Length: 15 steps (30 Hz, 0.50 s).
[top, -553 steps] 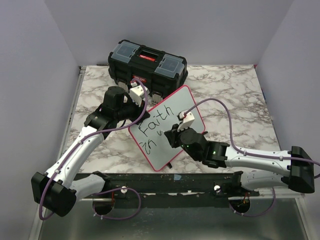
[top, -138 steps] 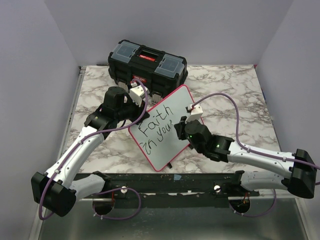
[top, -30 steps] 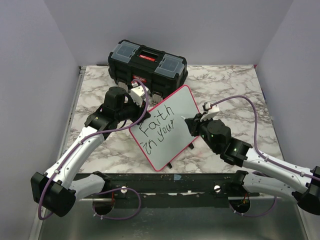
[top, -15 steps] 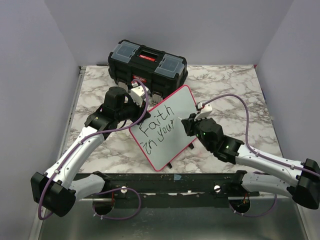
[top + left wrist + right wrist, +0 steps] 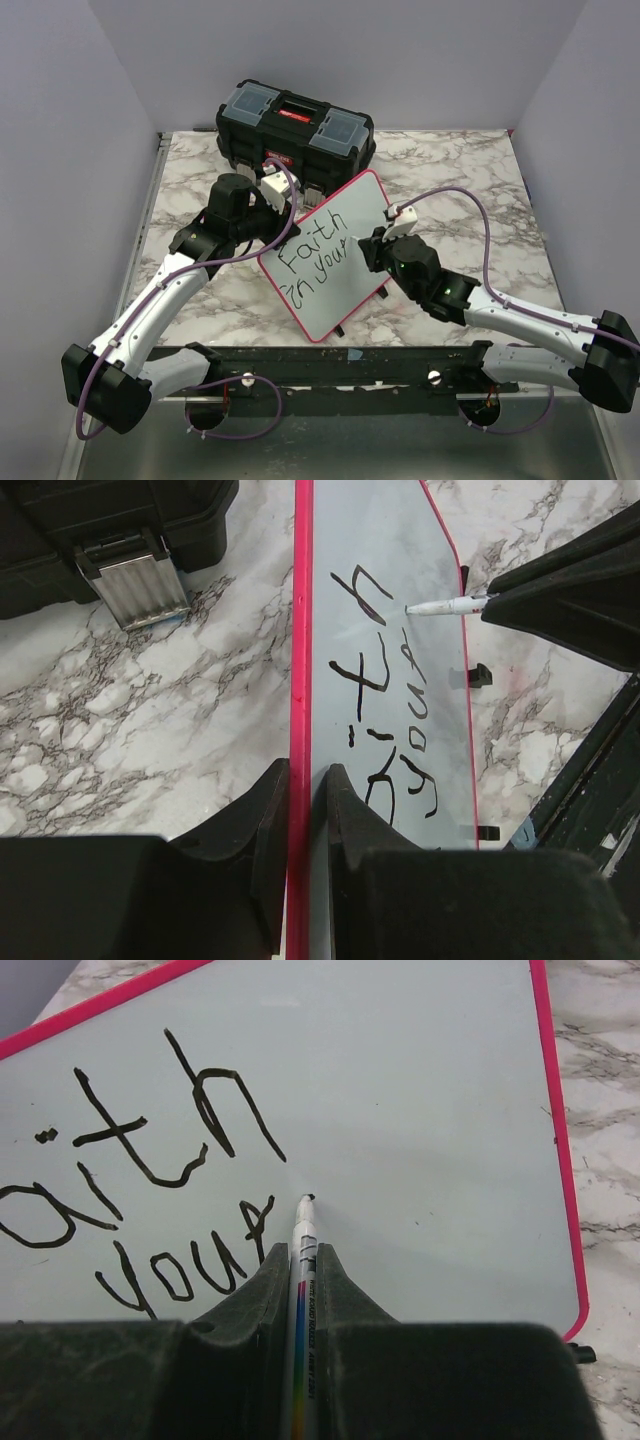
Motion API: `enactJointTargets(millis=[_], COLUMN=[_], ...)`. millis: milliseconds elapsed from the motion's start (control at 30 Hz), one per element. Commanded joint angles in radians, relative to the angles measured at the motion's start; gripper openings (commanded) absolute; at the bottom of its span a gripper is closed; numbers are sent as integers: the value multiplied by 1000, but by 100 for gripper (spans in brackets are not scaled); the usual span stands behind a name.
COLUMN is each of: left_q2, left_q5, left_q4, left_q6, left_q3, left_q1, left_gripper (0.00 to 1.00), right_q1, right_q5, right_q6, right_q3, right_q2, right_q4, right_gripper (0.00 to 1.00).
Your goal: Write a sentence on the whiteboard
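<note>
Top view: the whiteboard (image 5: 368,205) stands tilted at table (image 5: 470,180) centre. Left wrist: my left claw (image 5: 300,780) clamps its red rim; I hold it rigid. Right wrist: my right claw (image 5: 300,1265) grips the marker (image 5: 304,1222), tip at 3 o'clock of "your" in the sentence (image 5: 110,1132); I press lightly, evenly.

Black toolbox (image 5: 295,125) with red label, lid closed, far edge of marble table (image 5: 470,170)
</note>
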Motion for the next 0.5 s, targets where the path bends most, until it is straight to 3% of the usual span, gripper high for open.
enactJointTargets(millis=[0, 467], left_q2=[-9, -9], left_q5=[-29, -29], left_q4=[6, 6], left_q6=[52, 52], left_q3=[8, 7], left_q1=[-7, -7], left_gripper=[0, 0], right_q1=[-4, -5], right_q5=[-78, -8], right_q6=[1, 34], right_q3=[5, -23], right_q2=[10, 5], right_q4=[17, -47], right_gripper=[1, 1])
